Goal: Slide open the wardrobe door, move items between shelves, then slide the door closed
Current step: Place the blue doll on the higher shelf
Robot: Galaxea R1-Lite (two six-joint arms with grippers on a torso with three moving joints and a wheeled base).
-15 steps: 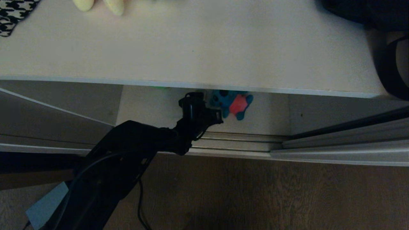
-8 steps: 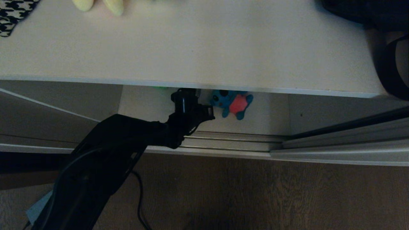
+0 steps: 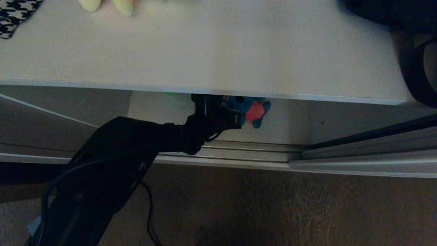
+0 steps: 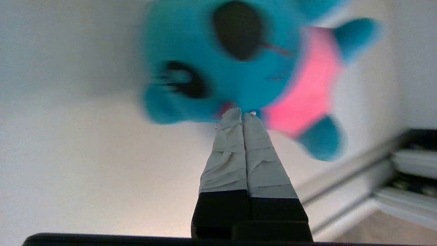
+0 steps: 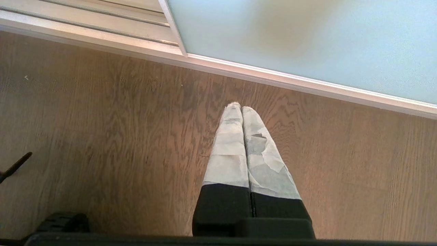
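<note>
The blue plush toy (image 3: 253, 110) (image 4: 245, 82), with a pink belly and black nose, lies on the lower shelf (image 3: 160, 112) under the upper shelf's front edge (image 3: 218, 91). My left gripper (image 4: 241, 114) is shut with nothing between its fingers. Its tips are at the toy's near edge, and in the head view the left wrist (image 3: 211, 114) covers the toy's left side. A pale yellow plush (image 3: 106, 5) sits at the back of the upper shelf. My right gripper (image 5: 241, 107) hangs shut over the wooden floor beside the frosted sliding wardrobe door (image 5: 307, 41).
A houndstooth cloth (image 3: 13, 17) lies at the upper shelf's far left, with dark items (image 3: 392, 13) and a black strap (image 3: 414, 75) at its right. The door tracks (image 3: 252, 152) run along the wardrobe's front, with brown wooden floor (image 3: 273, 205) below.
My left arm drew back to the left, then swung right again toward the blue plush, whose left side it now covers. The gripper stayed shut. The plush has not moved.
</note>
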